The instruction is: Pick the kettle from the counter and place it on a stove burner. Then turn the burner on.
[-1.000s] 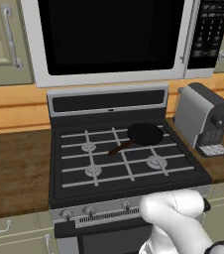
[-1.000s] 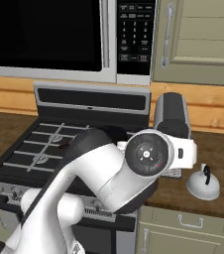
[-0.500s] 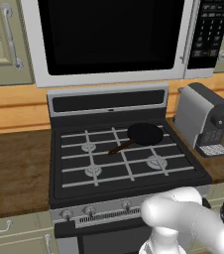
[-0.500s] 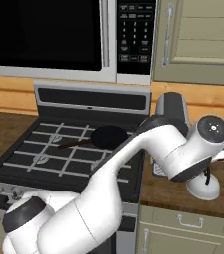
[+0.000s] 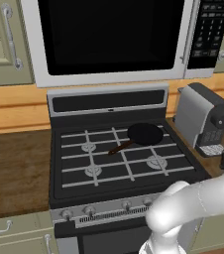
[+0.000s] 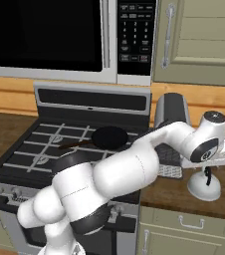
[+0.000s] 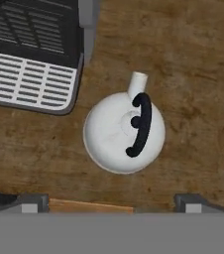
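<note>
Here, in the left base view, the black stovetop [image 5: 124, 161] carries four burners, counted: two at the back, two in front. One frying pan [image 5: 144, 134] sits over the back right one, so three stand free; the front right stove burner [image 5: 156, 162] looks the nearest free one to the kettle's side. One coffee machine [image 5: 203, 119] stands on the worktop [image 5: 15, 168] to the right of the stove.

In the right base view, the single kettle [image 6: 204, 185] stands upright on the worktop, right of the coffee machine and apart from it, with the arm's hand directly above.

In the hand view, the kettle lies straight below, centred, spout [image 7: 137, 81] pointing up the picture. The tool [image 7: 111, 202] is spread wide, one tip at each lower corner, holding nothing. I judge the kettle rigid, fairly light and smooth, its domed body likely to slip between flat pads. The one thin black handle [image 7: 140, 124] arching over the lid is the better hold, pinched across its narrow width.
</note>
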